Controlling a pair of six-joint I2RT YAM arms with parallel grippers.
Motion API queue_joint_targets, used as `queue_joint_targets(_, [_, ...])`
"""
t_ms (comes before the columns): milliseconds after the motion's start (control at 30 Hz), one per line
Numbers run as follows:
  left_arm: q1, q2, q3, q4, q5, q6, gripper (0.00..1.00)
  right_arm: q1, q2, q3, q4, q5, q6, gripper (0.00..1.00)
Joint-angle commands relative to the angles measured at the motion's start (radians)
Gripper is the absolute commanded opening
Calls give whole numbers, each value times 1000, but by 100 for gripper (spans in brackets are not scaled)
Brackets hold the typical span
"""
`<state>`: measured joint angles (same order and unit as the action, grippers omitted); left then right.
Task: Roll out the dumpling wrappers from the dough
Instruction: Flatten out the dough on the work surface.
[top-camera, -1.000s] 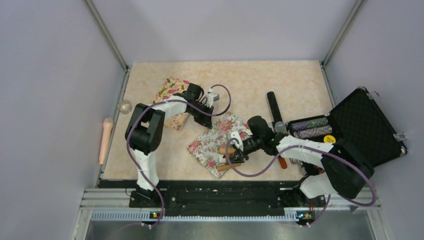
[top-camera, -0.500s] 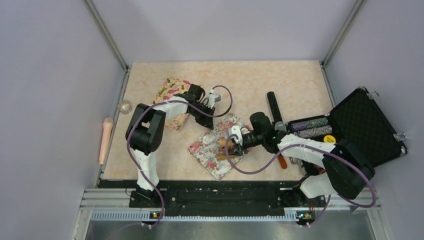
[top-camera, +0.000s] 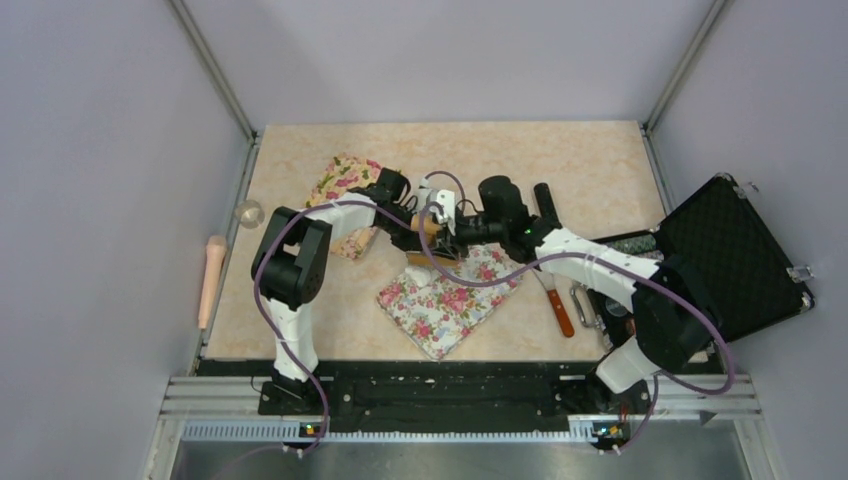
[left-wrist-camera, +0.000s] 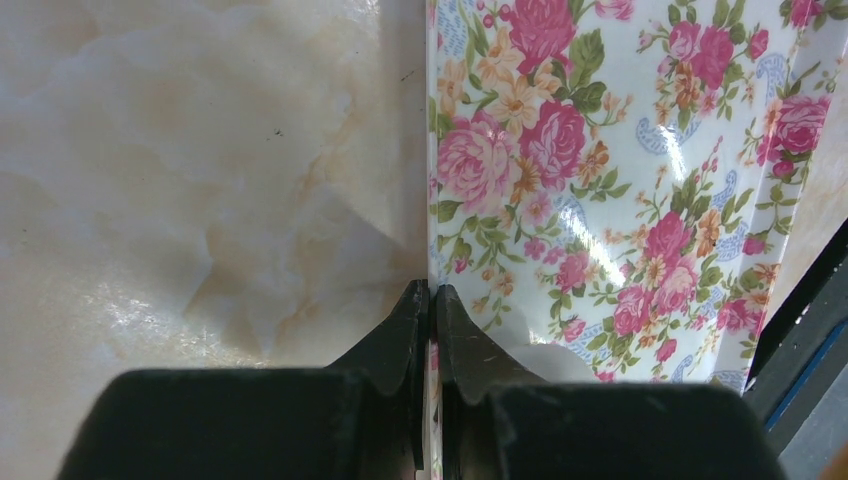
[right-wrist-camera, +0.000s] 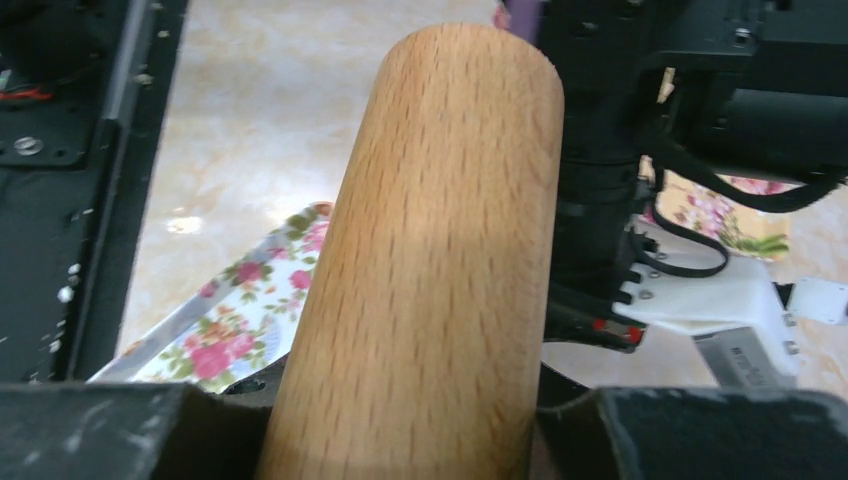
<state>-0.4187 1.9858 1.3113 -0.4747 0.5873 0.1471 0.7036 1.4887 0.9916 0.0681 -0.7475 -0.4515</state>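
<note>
— Top external, starting left: pinching the far edge of the floral mat (left-wrist-camera: 600, 200) with the left gripper (left-wrist-camera: 432, 290), fingers almost closed on it.
— And to the right?
— Swept the rolling pin (right-wrist-camera: 440, 250) from the mat's near side to its far corner, gripped in the right gripper (right-wrist-camera: 410, 420). Probably one stroke finished.
— Dumpling wrappers?
— A white piece of dough visible on the mat, by the left gripper. Cannot tell heading or long axis. Pin itself lying roughly near-to-far.

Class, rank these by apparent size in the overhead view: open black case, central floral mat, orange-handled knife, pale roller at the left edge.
1. open black case
2. central floral mat, partly hidden
3. pale roller
4. orange-handled knife
</note>
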Motion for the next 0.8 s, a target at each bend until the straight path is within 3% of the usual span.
queue_joint_targets(0, [-8, -5, -13, -9, 53, 35, 0, -5, 89, 121, 8, 91, -7, 0])
queue_joint_targets(400, [-8, -16, -13, -25, 97, 56, 0, 31, 219, 163, 8, 168, -101, 0])
queue_joint_targets(767, [-5, -19, -15, -22, 89, 52, 0, 31, 171, 31, -182, -66, -344, 0])
